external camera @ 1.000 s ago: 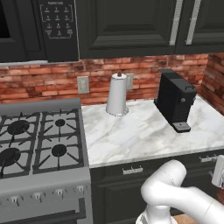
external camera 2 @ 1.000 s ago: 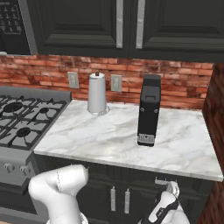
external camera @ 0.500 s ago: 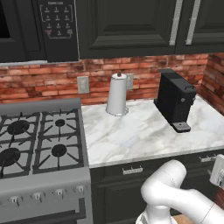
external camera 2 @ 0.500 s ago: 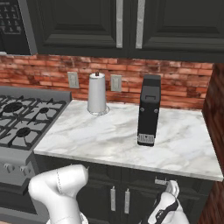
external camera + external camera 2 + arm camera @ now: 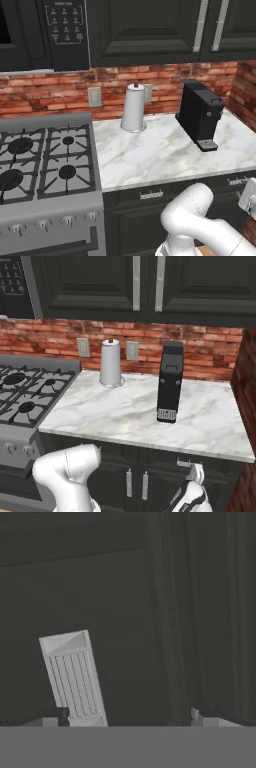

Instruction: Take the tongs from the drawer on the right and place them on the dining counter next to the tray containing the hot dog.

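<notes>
Facing the closed drawer [image 5: 210,465], gripper [image 5: 130,714] hung just before its dark front, jaws spread wide, gripping nothing. Drawer sat under the marble worktop [image 5: 135,416], right of the stove [image 5: 25,401], paper towel roll [image 5: 110,363], and coffee machine [image 5: 170,381].

The white Franka arm with dark joints bends low at the elbow, its two-finger gripper [image 5: 192,476] reaching forward, jaws spread wide, holding nothing

Even, soft rendered light on both base views; dim, murky hand view
</notes>
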